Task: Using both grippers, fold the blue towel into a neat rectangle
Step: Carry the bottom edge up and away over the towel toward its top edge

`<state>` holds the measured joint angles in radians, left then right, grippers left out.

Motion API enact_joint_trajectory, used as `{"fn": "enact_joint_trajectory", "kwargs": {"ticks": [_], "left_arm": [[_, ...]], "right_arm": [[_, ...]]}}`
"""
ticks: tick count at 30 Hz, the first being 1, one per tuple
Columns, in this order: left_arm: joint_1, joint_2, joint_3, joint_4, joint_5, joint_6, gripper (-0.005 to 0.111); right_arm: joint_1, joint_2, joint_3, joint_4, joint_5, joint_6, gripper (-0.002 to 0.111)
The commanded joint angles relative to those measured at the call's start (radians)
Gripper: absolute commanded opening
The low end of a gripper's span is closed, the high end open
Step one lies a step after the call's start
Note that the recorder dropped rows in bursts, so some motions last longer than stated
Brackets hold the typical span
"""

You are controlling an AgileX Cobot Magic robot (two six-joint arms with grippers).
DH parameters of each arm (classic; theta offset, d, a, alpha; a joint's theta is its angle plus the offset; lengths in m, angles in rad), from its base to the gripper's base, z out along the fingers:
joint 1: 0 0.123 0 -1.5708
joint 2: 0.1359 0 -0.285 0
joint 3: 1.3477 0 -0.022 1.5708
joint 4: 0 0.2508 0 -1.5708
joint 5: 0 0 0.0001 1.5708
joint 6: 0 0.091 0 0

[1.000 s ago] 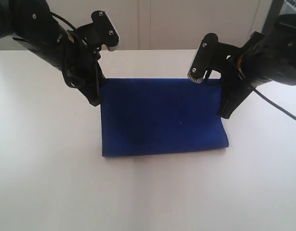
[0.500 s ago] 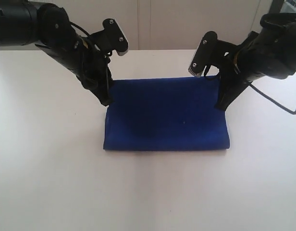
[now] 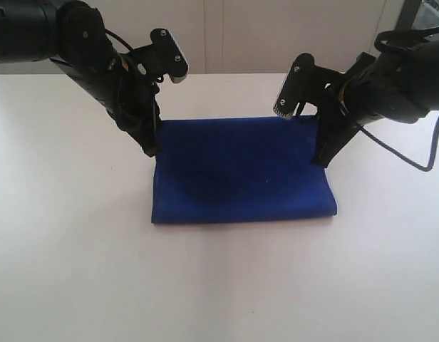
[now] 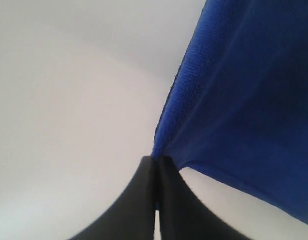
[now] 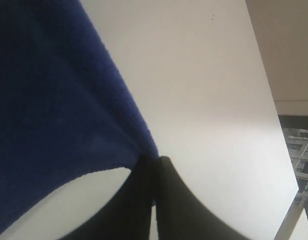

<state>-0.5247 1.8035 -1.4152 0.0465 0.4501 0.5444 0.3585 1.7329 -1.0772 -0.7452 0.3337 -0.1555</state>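
Gripping the blue towel, left hand and right hand are each clenched on one corner of it.

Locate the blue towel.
In the exterior view the blue towel lies centre on the table, corners pinched by the left end effector and right end effector.

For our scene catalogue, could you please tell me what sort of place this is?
Probably a robotics lab or test bench rather than a home: a white table holds a blue towel, the black left gripper and right gripper each pinch a corner of it, and plain pale wall panels stand behind.
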Motion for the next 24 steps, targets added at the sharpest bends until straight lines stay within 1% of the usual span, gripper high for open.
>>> {"fn": "enact_joint_trajectory", "kwargs": {"ticks": [1,10,24], "left_arm": [[0.004,-0.006,-0.01,0.008,0.025,-0.013,0.0],[0.004,-0.05,-0.04,-0.015,0.125,-0.025,0.0],[0.004,-0.048,-0.04,-0.015,0.117,-0.048,0.0]], "right_arm": [[-0.01,0.002,-0.01,-0.019,-0.003,0.007,0.0],[-0.01,-0.031,-0.019,-0.019,0.018,0.007,0.0],[-0.01,0.004,-0.019,-0.01,-0.003,0.007,0.0]]}}
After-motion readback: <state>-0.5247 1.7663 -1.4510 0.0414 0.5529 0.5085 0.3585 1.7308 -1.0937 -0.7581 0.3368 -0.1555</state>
